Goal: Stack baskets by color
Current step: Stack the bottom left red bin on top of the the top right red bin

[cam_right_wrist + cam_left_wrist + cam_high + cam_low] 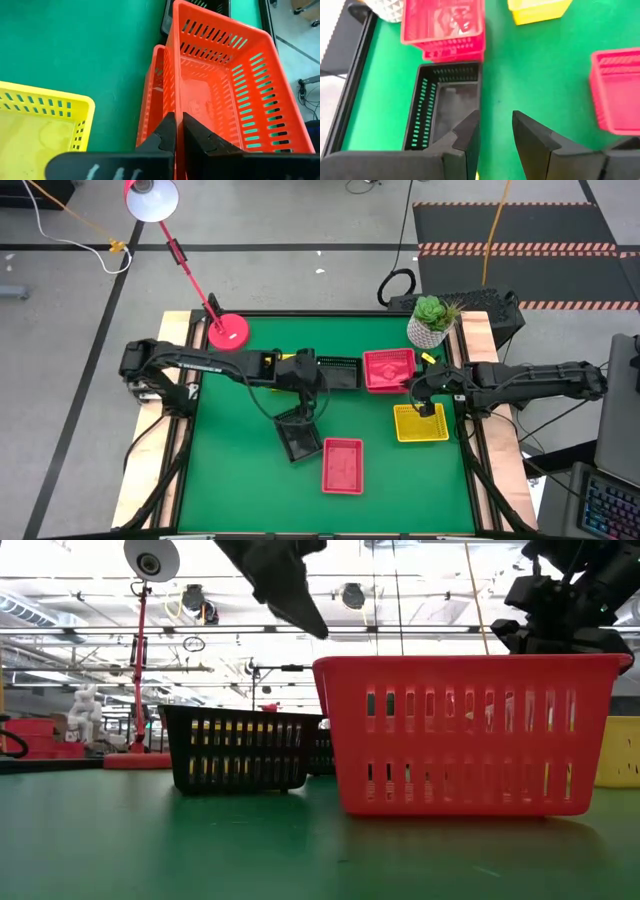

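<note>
I see my right tool (pixel 175 131) closed on the near wall of the red basket (pixel 389 369) at the desk's (pixel 240 490) back. My left tool (pixel 495 134) hangs empty, fingers apart, beside the black basket (pixel 445 102); yellow baskets (pixel 421 423) sit right.

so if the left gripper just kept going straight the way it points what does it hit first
Probably bare green table: the left gripper is open and aimed just beside the black basket. The stacked red baskets lie farther on, slightly off-line; depth is unclear.
</note>
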